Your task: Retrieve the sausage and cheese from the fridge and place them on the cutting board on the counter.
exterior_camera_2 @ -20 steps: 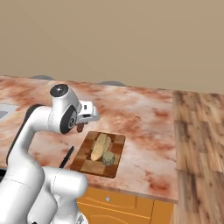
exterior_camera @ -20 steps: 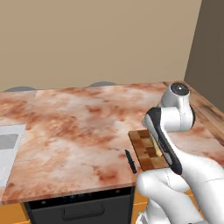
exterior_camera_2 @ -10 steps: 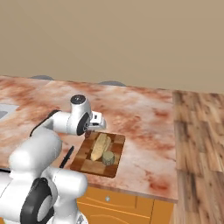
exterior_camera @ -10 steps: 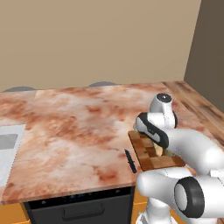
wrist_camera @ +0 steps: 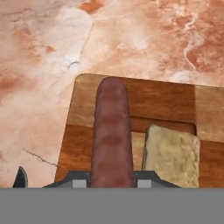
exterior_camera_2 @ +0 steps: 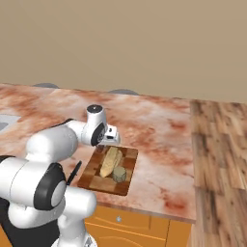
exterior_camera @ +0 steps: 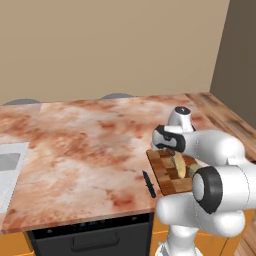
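Observation:
My gripper [wrist_camera: 112, 178] is shut on the sausage [wrist_camera: 111, 135], a dark red-brown cylinder that points away from the hand over the cutting board [wrist_camera: 162, 98]. The bread [wrist_camera: 173, 155], a pale tan chunk, lies on the board just beside the sausage. In the right base view the hand [exterior_camera_2: 111, 136] hangs low at the far edge of the cutting board [exterior_camera_2: 94, 181], with the bread [exterior_camera_2: 110, 161] on it. From the left base view the arm covers part of the cutting board [exterior_camera: 165, 172] and the bread [exterior_camera: 179, 165]. The fridge is out of view.
A slim black knife [exterior_camera: 148, 184] lies on the pink marbled counter [exterior_camera: 85, 145] just left of the board. A small greyish round piece [exterior_camera_2: 119, 174] sits on the board near the bread. A sink [exterior_camera: 7, 167] is at far left; wooden floor [exterior_camera_2: 219, 144] at right.
The arm has folded forward and down from an upright pose, bringing the hand with the sausage low over the board. The bread and the knife have stayed put.

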